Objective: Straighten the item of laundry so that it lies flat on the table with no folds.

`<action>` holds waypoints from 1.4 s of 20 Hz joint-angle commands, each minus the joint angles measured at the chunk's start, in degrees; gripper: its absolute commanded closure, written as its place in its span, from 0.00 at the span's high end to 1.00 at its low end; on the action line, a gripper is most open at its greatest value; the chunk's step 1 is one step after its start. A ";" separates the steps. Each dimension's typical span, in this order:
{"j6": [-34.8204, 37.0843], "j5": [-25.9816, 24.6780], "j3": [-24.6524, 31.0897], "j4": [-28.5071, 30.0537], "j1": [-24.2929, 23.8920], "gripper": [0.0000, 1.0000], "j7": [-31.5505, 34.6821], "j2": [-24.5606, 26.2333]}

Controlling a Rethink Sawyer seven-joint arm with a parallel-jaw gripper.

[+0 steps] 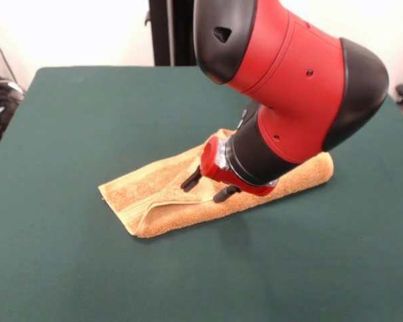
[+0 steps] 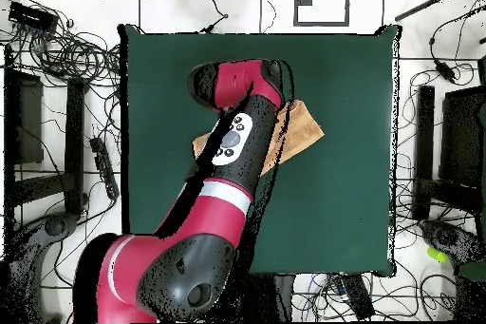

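Two black fingers of the Sawyer's gripper [image 1: 208, 187] stand apart, tips lowered to the towel [image 1: 158, 194], with nothing clamped between them; whether they press the cloth or hover just above it cannot be told. One finger [image 1: 191, 180] points down-left over the towel's middle, the other sits nearer the camera by the cloth's near edge.

Seen from the front, the orange-tan towel lies folded over on itself in a long strip running diagonally across the middle of the dark green table [image 1: 67, 268], from its near-left end up to its far-right end, which pokes out from behind the arm. At the near-left end the upper layer curls back, showing a doubled edge and a paler woven band. The red and black arm [image 1: 289, 87] comes down from the upper right and hides the strip's middle section.

From overhead, the arm [image 2: 233, 163] stretches from the base at the bottom up across the table [image 2: 351, 197], covering most of the towel [image 2: 302, 130]; only its two ends show on either side of the wrist.
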 commanded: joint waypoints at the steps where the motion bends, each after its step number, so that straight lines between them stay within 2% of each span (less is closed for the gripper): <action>1: 0.18 -0.58 2.30 -0.77 0.54 0.00 13.98 1.94; 5: -2.89 -1.83 2.63 1.04 1.15 0.00 12.58 1.09; 16: -6.49 -1.53 3.70 2.93 1.31 0.00 14.06 1.05; 17: -7.22 -1.51 3.46 3.54 1.53 1.00 14.73 0.84; 28: -6.57 -1.98 2.86 -1.05 0.06 1.00 11.80 3.79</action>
